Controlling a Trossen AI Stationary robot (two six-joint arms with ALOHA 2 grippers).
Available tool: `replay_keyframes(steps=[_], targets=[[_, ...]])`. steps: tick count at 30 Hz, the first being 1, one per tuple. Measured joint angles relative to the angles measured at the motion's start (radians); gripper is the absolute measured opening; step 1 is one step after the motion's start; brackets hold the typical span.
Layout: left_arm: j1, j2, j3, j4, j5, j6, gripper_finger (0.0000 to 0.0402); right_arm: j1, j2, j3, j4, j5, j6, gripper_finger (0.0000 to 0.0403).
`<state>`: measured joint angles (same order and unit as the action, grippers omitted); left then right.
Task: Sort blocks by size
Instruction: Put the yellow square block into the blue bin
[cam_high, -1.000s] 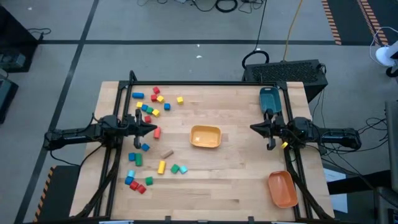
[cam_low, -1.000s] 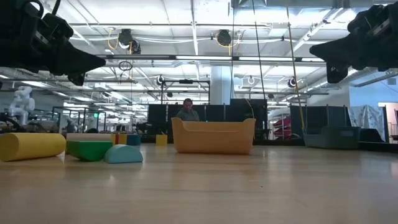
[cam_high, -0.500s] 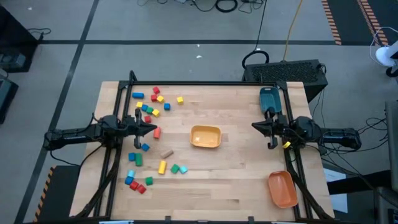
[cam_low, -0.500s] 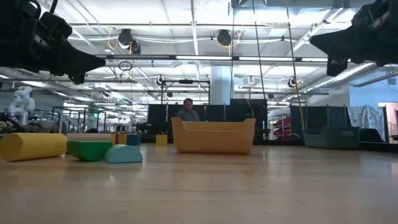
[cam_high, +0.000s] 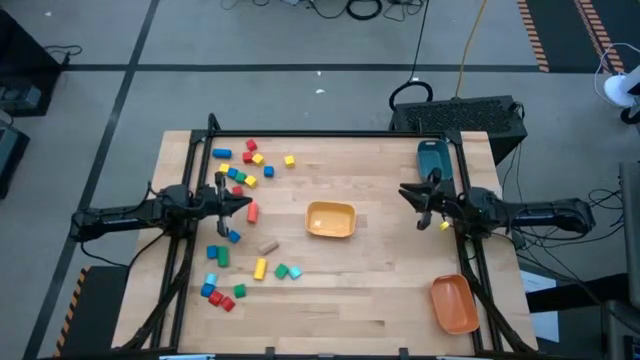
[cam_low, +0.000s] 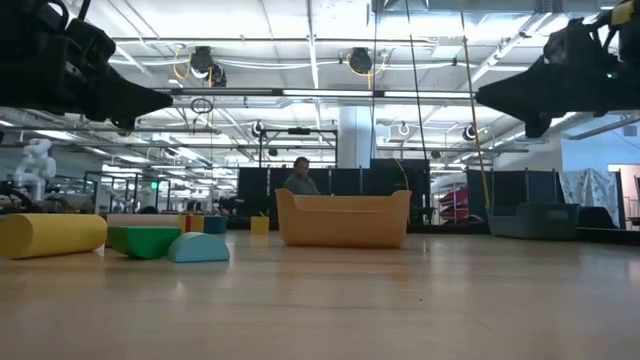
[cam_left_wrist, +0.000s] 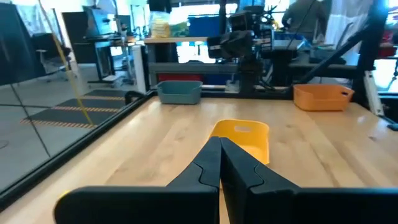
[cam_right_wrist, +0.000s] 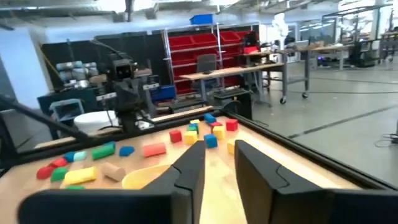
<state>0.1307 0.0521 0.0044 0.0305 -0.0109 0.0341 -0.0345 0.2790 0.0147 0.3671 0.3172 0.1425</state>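
Hovering above the wooden counter (cam_high: 380, 285): left claw (cam_high: 248, 206) clenched and empty over the scattered small coloured wooden blocks (cam_high: 240, 225); right claw (cam_high: 405, 194) parted, grasping nothing.

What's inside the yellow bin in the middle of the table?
Nothing shows inside the yellow bin from above, only its bare bottom. All the blocks lie loose on the table. From table height its front wall hides the inside.

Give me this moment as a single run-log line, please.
left gripper: shut, empty, above blocks | right gripper: open, empty, near teal bin | yellow bin: empty
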Motion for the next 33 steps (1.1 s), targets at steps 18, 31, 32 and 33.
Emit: replay_keyframes(steps=[18,31,32,33], targets=[[0.057,0.104,0.017,0.004,-0.281,0.053,0.0056,-0.11,0.711,0.339,0.223,-0.001,-0.014,0.0154],[0.19,0.446,0.124,0.012,-0.274,0.023,0.0179,-0.183,1.029,0.62,-0.009,-0.016,-0.061,0.016],[0.201,0.477,0.141,0.016,-0.273,0.023,0.018,-0.183,1.036,0.626,-0.014,-0.027,-0.068,0.016],[0.213,0.51,0.159,0.025,-0.267,0.023,0.018,-0.184,1.043,0.631,-0.016,-0.036,-0.075,0.016]])
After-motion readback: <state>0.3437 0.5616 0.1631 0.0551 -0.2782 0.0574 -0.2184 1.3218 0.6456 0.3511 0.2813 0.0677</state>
